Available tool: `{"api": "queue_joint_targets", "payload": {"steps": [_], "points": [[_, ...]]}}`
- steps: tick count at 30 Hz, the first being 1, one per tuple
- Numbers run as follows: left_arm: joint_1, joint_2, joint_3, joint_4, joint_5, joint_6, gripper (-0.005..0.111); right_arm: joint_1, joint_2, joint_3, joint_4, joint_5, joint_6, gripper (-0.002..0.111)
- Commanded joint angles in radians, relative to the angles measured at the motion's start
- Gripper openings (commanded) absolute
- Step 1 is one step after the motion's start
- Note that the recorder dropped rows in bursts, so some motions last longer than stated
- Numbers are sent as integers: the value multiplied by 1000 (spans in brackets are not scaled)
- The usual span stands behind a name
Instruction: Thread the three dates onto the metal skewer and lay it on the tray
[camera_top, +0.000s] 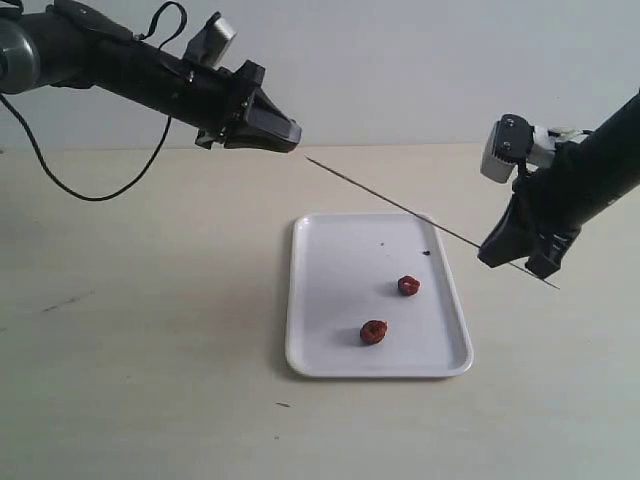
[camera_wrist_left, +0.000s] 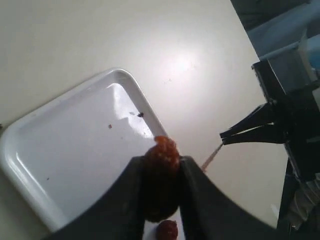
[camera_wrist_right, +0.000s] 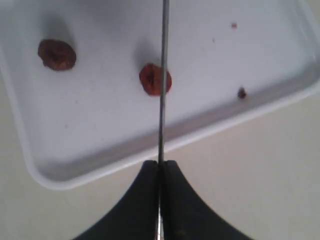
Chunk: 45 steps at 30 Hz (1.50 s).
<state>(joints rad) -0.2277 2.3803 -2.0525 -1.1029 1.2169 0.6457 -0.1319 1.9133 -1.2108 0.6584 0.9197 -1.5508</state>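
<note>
My left gripper (camera_top: 292, 135) hangs high above the table, left of the white tray (camera_top: 330, 350), shut on one date (camera_wrist_left: 161, 175) that fills the gap between its fingers (camera_wrist_left: 202, 200). Two more dates lie on the tray: one (camera_top: 408, 285) nearer the right rim, the other (camera_top: 373, 332) toward the front. My right gripper (camera_top: 490, 256) is shut on the metal skewer (camera_top: 400, 205), which slants up and left across the tray's far corner; its tip stops just short of the left gripper. In the right wrist view the skewer (camera_wrist_right: 163, 80) runs out over a date (camera_wrist_right: 155, 79).
Small dark specks (camera_top: 426, 252) lie on the tray near its far right corner. Another speck (camera_top: 284, 405) sits on the pale table in front of the tray. A black cable (camera_top: 90, 190) hangs from the left arm at the back left.
</note>
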Motion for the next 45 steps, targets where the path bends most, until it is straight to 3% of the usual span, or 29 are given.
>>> {"api": "queue_joint_targets", "payload": {"steps": [1, 17, 45], "points": [[-15, -13, 3, -17, 4, 4, 22, -3, 5, -2, 127, 1, -108, 0], [22, -13, 3, -39, 4, 0, 24, -3, 5, -2, 37, -53, -16, 0], [-11, -13, 3, -46, 4, -3, 24, -3, 5, -2, 42, -56, -16, 0]]}}
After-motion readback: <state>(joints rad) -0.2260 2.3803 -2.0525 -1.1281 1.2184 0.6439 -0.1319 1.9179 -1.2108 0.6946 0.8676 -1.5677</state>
